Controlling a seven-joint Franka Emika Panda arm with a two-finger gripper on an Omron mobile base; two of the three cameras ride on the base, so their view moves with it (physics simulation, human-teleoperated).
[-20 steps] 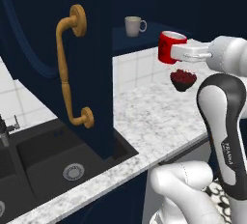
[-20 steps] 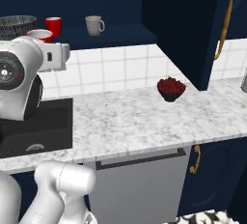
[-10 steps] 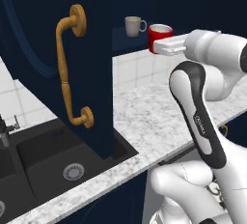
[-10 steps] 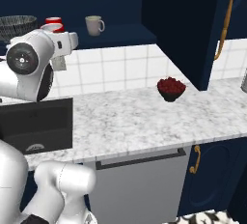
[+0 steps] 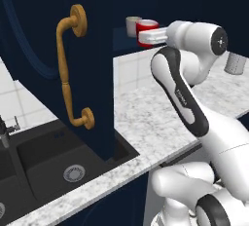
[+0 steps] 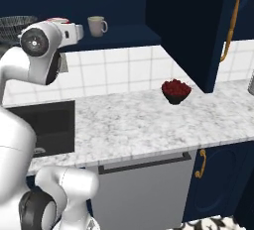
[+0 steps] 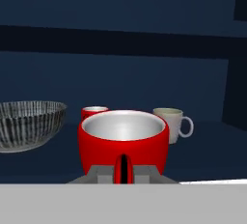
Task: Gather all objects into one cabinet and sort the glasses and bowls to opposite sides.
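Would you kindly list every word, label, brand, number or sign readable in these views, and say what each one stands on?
"FRANKA" (probably): small white lettering running along the black part of the robot arm's link in the left base view; blurred, so the reading is uncertain.
No other text: the red cup in the gripper, the beige mug, the line-patterned bowl and the navy cabinet door carry no writing.
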